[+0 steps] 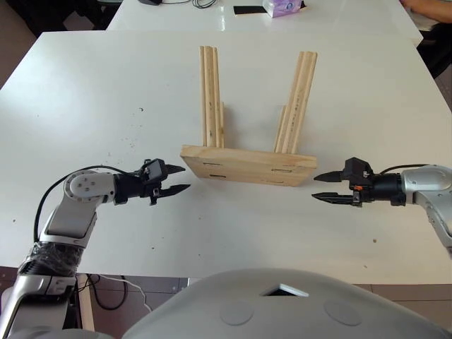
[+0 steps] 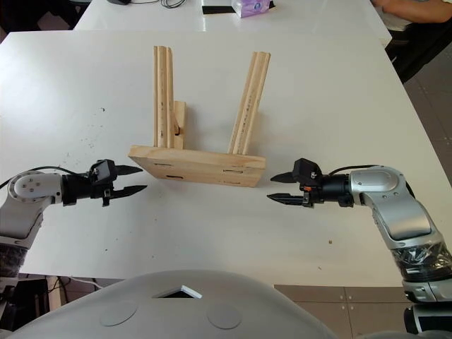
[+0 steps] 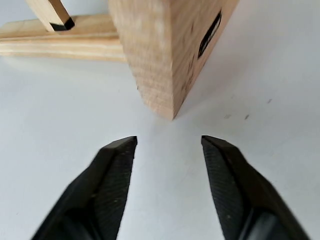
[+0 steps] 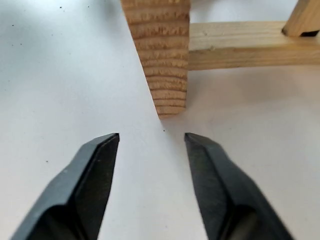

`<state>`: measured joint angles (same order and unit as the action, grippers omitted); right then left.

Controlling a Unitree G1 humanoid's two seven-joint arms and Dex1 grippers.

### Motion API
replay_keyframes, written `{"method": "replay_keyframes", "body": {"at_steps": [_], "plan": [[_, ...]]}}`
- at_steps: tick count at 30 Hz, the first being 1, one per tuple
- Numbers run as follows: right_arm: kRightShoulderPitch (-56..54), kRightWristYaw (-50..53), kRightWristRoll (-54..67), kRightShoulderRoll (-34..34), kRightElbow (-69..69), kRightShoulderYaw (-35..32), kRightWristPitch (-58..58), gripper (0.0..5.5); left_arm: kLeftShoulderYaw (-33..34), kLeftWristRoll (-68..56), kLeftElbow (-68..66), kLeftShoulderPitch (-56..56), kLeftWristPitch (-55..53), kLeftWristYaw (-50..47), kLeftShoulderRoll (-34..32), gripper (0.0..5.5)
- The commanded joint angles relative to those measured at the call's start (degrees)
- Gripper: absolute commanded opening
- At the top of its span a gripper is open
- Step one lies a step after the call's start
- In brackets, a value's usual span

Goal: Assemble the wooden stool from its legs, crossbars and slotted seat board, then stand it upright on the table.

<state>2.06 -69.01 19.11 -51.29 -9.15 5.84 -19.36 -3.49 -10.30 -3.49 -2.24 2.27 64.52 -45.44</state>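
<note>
With left gripper (image 1: 185,177) and right gripper (image 1: 315,188) jaws apart, I'd pinch the stiff, probably light pale wooden stool (image 1: 212,106) by the ends of its slotted seat board (image 2: 198,167).

Office-like room: white tables (image 1: 92,92), cables (image 1: 205,3), tissue pack (image 1: 282,7).

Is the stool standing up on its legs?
No, the stool lies tipped on its side, with its legs stretched out flat along the table.

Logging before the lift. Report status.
Left gripper open, empty, off the seat board's left end. Right gripper same, right end. Stool on its side, not upright. Nothing between.
</note>
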Motion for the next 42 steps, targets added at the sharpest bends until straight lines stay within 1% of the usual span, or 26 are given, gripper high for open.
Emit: {"method": "replay_keyframes", "body": {"at_steps": [1,3,4,8,12,19,20,23,29,31,32,36,39,42], "plan": [[-3.58,-0.29,-0.68,1.75,1.99,1.46,0.24,3.19,-1.5,0.71,-3.26,4.45,2.79,1.4,1.13,3.21],[-4.98,0.02,-0.91,2.8,2.75,2.16,-0.09,3.49,-2.46,1.23,-4.26,6.16,4.2,1.77,2.04,3.52],[-5.88,-0.06,-0.92,3.36,3.17,2.65,-0.3,3.52,-2.75,1.02,-4.15,6.68,4.28,1.69,2.67,3.67],[-8.53,0.3,-2.0,5.85,5.19,4.86,0.54,3.52,-4.4,0.97,-5.19,9.18,5.41,2.87,4.3,3.67],[-10.3,0.49,-3.22,8.41,7.54,6.75,1.06,3.52,-6.48,2.41,-9.26,12.86,7.46,4.19,5.66,3.67],[-13.2,-0.23,-4.81,10.64,11.39,8.36,2.42,3.52,-7.23,2.96,-13.3,15.47,11.33,5.14,6.87,3.67],[-13.39,-0.25,-4.99,10.9,11.92,8.4,2.67,3.33,-7.41,3.06,-13.92,15.68,12.04,5.15,7.18,3.48],[-13.76,-0.5,-5.14,11.5,13.23,8.55,3.22,3.0,-7.77,2.66,-14.73,15.97,12.98,5.18,8.46,3.13],[-14.1,-1.97,-4.79,11.32,14.16,8.24,3.65,1.95,-8.0,0.91,-12.67,14.84,12.46,7.31,8.59,2.04],[-14.3,-2.19,-4.5,11.61,14.2,8.05,3.49,1.69,-7.9,0.11,-12.11,14.82,11.88,7.83,8.84,1.77],[-14.37,-2.3,-4.39,11.78,14.24,7.99,3.45,1.62,-7.86,-0.08,-11.9,14.81,11.71,8.01,8.92,1.72],[-14.74,-4.21,-3.31,11.51,14.05,7.77,2.91,1.6,-7.51,-2.01,-10.34,14.48,9.66,11.05,7.65,1.61],[-14.26,-7.12,0.08,9.81,10.89,6.25,-0.25,1.6,-6.35,-7.13,-4.97,13.42,2.72,14.99,5.32,1.48],[-12.96,-10.17,4.85,6.98,5.77,4.04,-6.26,1.59,-4.57,-13.43,1.76,11.34,-6.52,16.36,3.55,1.36]]}}
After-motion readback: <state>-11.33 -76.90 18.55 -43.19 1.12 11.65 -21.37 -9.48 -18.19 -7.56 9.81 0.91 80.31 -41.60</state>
